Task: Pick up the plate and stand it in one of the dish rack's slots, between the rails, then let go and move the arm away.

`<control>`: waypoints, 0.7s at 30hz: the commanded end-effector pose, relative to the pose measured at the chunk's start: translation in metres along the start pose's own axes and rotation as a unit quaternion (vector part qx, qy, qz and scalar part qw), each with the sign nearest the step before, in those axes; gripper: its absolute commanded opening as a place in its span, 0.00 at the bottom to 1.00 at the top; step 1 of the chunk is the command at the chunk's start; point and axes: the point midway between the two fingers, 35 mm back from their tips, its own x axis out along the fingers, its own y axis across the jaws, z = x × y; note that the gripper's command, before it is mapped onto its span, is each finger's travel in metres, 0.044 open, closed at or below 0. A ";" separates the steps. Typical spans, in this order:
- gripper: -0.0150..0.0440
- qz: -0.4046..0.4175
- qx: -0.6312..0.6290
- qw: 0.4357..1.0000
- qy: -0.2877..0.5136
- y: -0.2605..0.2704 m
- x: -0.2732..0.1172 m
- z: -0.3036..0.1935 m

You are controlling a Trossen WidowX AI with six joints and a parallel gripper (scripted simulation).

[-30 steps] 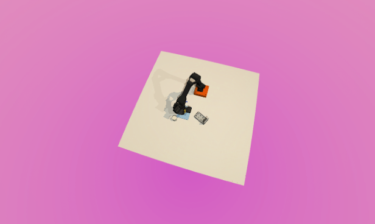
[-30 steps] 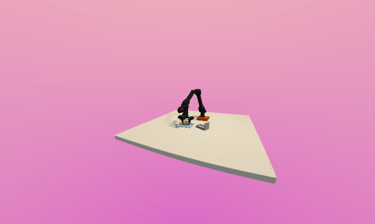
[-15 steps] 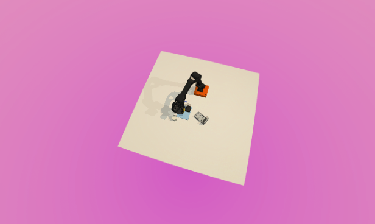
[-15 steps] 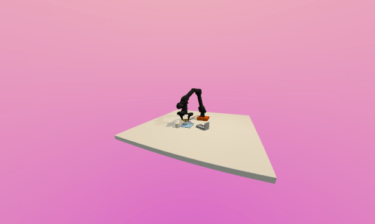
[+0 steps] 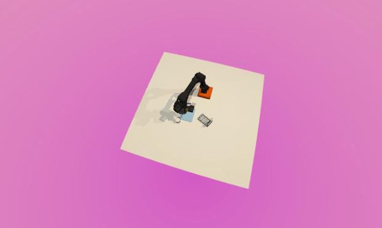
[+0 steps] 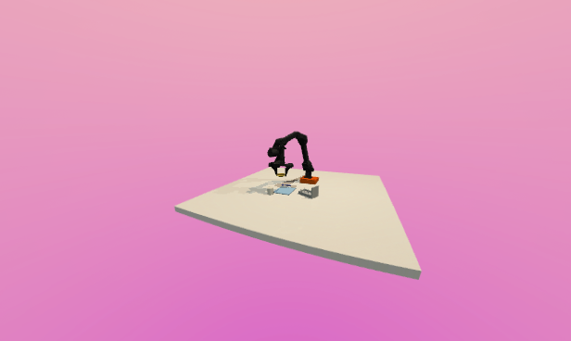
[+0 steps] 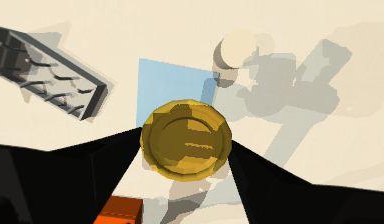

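Note:
My gripper (image 7: pixel 186 138) (image 6: pixel 281 172) is shut on the yellow plate (image 7: pixel 186 138) (image 6: pixel 281 173), its two black fingers clamping the rim on either side. It holds the plate level, well above the light blue mat (image 7: pixel 165 82) (image 5: pixel 188 116) (image 6: pixel 285 190). The grey dish rack (image 7: pixel 53 75) (image 5: pixel 204 119) (image 6: pixel 309 191) with its dark rails stands on the table beside the mat, to the upper left in the wrist view. In the top view the arm hides the plate.
A cream cup (image 7: pixel 238 47) (image 5: pixel 178 120) (image 6: pixel 270 190) stands just off the mat's corner. The arm's orange base (image 5: pixel 204 92) (image 6: pixel 310 180) (image 7: pixel 120 212) sits behind the mat. All rest on a beige table (image 5: pixel 205 149) (image 6: pixel 344 218).

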 end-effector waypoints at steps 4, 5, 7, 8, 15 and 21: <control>0.25 0.000 0.000 1.000 -0.002 0.000 -0.028 0.001; 0.25 0.000 0.000 1.000 -0.002 0.000 -0.032 0.001; 0.25 0.000 0.000 1.000 -0.002 0.000 -0.038 0.001; 0.25 0.000 0.000 1.000 -0.002 0.000 -0.042 0.001; 0.25 0.000 -0.001 1.000 -0.001 -0.001 -0.060 0.001; 0.25 0.002 0.057 0.998 -0.002 0.035 -0.062 -0.002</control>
